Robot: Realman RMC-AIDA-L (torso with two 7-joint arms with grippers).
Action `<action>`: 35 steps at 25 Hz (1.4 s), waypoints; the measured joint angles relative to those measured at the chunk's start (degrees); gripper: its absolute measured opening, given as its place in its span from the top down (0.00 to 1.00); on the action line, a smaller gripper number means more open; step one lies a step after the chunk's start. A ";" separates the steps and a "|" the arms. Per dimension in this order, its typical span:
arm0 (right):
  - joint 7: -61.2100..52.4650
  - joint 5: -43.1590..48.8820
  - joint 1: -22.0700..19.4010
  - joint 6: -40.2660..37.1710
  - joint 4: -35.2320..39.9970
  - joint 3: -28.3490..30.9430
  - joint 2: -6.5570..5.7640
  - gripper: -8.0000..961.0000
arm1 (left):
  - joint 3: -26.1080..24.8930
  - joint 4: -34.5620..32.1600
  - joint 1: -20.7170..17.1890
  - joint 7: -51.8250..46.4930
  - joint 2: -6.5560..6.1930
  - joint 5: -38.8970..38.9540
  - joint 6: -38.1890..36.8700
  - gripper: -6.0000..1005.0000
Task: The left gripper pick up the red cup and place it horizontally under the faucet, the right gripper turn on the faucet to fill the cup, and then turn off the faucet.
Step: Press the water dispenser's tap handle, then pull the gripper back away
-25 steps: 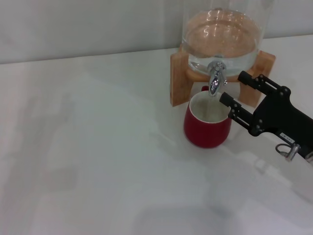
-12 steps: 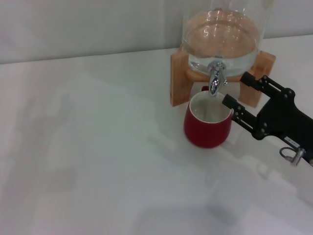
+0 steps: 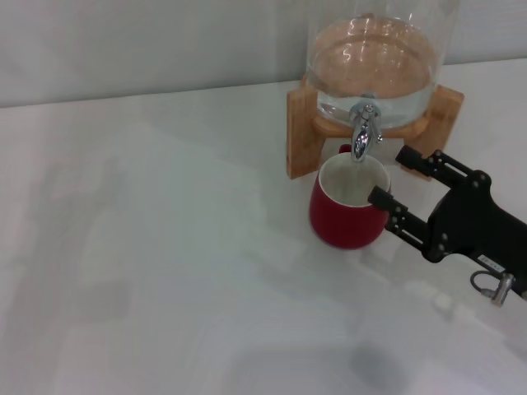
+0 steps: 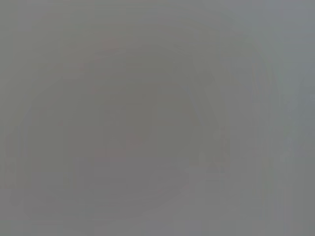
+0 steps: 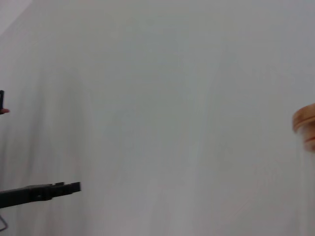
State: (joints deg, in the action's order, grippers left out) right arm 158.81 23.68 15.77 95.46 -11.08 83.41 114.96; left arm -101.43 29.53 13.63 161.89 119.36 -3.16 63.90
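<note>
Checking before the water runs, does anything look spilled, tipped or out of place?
Nothing stands out: the red cup sits upright under the faucet, no spill shows, and the right pincer is open beside the cup.

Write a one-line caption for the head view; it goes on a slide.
Red cup stands upright under the faucet; the open right end effector hovers beside it.

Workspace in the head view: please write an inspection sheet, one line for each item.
Surface: white table, bare.
Job's things: red cup upright under the faucet; glass jar on wooden stand.
Clutter: nothing seen.
Grippers: right gripper open, beside the cup, one finger at its rim, below the faucet; left gripper not in view.
Cables: small metal ring on the right gripper.
Surroundings: pale wall behind.
</note>
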 joint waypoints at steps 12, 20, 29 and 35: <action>-0.17 -0.01 0.79 -1.06 -2.17 -3.61 0.16 0.37 | 0.07 0.14 -0.01 0.00 0.00 -0.43 0.00 0.12; -0.40 -0.24 1.35 -2.89 -3.80 -5.25 0.24 0.37 | 0.09 0.14 0.23 0.00 0.00 -0.88 0.00 0.12; -0.79 -0.47 1.88 -6.05 -5.61 -5.64 0.26 0.37 | 0.17 0.04 0.43 0.00 0.06 -1.70 0.00 0.12; -0.86 -0.51 2.00 -8.56 -6.52 -5.51 0.26 0.37 | 0.18 -0.08 0.52 0.00 0.09 -2.30 0.00 0.12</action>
State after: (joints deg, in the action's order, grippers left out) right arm 157.95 23.17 17.76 86.90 -17.60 77.90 115.23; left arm -101.25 29.45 14.15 161.89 119.45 -5.46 63.90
